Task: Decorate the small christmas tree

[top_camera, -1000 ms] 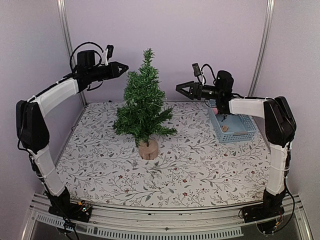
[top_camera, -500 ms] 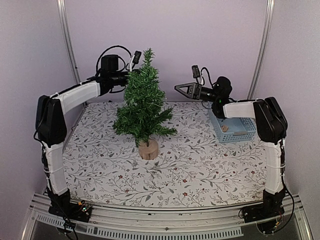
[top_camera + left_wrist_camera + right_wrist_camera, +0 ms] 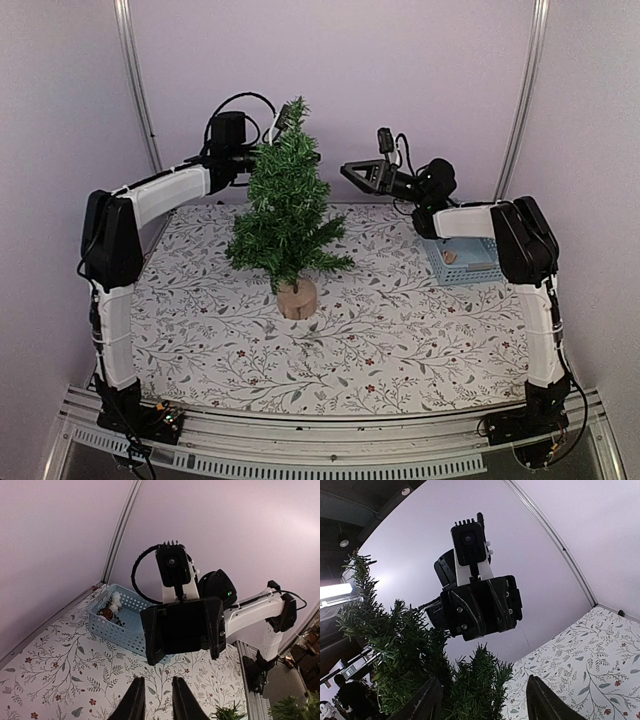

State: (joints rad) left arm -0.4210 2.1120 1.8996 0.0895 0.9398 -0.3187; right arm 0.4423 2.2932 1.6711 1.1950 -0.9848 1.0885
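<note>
**Tree bare, decorations in the basket: decorating not visibly begun**

On the overhead view, the left gripper (image 3: 266, 152) reaches in high from 9 o'clock, behind the crown. Its jaws are drawn nearly together with only a slim gap, and nothing shows between them in its wrist view (that view looks past all but a few green tips of the tree).

The small christmas tree (image 3: 287, 210) stands upright on its wooden stump (image 3: 297, 298), just off the centre of the bench (image 3: 400, 335) toward 9 o'clock. No ornament shows on any branch in any view, so by my reading the whole job remains: fetch each piece and hang it.

The right gripper (image 3: 347, 170) hovers at the crown's 3 o'clock, clear of the branches. Its jaws are spread wide and empty.

The blue basket (image 3: 470, 273) rests at the bench's 2 o'clock edge, well apart from the tree. The decorations (image 3: 111, 608) lie inside it.

Count:
- one tree
- one basket
- two arms
- no pieces hung
- a small cluster of pieces in the basket, perhaps three or four, too tangled and small to number with confidence
</note>
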